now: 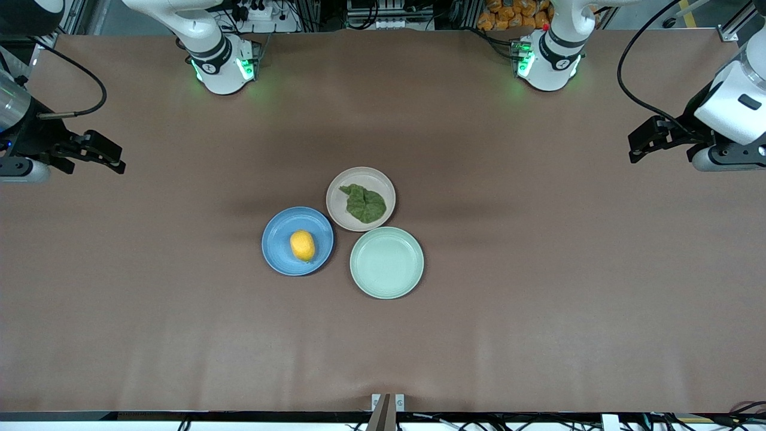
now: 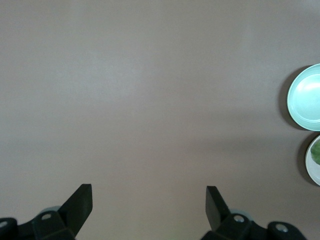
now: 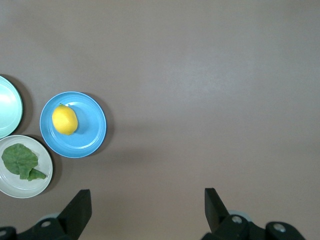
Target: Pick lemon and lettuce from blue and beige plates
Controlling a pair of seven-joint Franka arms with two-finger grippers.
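The yellow lemon (image 1: 303,245) lies on the blue plate (image 1: 278,239) near the table's middle. The dark green lettuce (image 1: 363,203) lies on the beige plate (image 1: 371,178), which stands beside the blue plate and farther from the front camera. My right gripper (image 1: 114,160) hangs open and empty over bare table at the right arm's end. My left gripper (image 1: 635,147) hangs open and empty at the left arm's end. The right wrist view shows the lemon (image 3: 65,120), the blue plate (image 3: 89,136), the lettuce (image 3: 20,161) and the beige plate (image 3: 26,190), well away from the open gripper (image 3: 147,200).
An empty mint-green plate (image 1: 386,262) touches only the beige one of the other plates and is the nearest of them to the front camera. The left wrist view shows its edge (image 2: 306,97), a sliver of the beige plate (image 2: 312,170) and the open gripper (image 2: 148,200) over brown table.
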